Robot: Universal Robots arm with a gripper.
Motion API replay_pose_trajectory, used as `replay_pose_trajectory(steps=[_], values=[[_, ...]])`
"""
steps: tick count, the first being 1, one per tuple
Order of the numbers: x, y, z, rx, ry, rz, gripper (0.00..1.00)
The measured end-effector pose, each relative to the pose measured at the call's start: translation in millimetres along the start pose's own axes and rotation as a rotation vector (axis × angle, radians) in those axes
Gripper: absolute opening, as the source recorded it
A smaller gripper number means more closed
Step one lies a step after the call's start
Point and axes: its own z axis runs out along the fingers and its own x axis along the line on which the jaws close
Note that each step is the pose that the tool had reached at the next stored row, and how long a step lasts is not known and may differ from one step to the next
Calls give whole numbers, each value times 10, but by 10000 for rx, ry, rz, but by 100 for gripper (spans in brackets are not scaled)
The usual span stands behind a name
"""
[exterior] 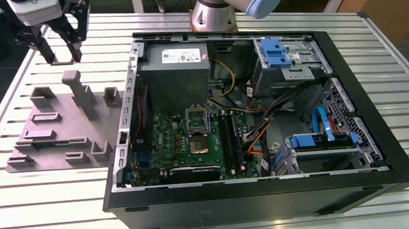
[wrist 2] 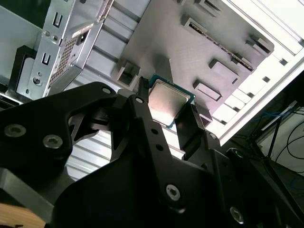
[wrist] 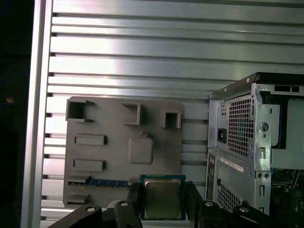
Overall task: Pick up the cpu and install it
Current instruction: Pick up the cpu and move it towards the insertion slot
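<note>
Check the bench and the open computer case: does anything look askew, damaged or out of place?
Nothing stands out. The cpu sits squarely between the fingers of the gripper, above the grey fixture plate, whose square recess is empty. The open computer case lies flat on the slatted table, with no visible damage.

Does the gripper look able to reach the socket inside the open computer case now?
Probably yes. The gripper holds the cpu beside the case, whose side lies open upward, and no cable seems to cross the socket.
</note>
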Motion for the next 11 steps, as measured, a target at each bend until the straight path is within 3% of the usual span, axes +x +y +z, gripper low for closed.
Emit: replay_pose_trajectory(steps=[11], values=[[-108, -3, -1, 0, 0, -1, 47]])
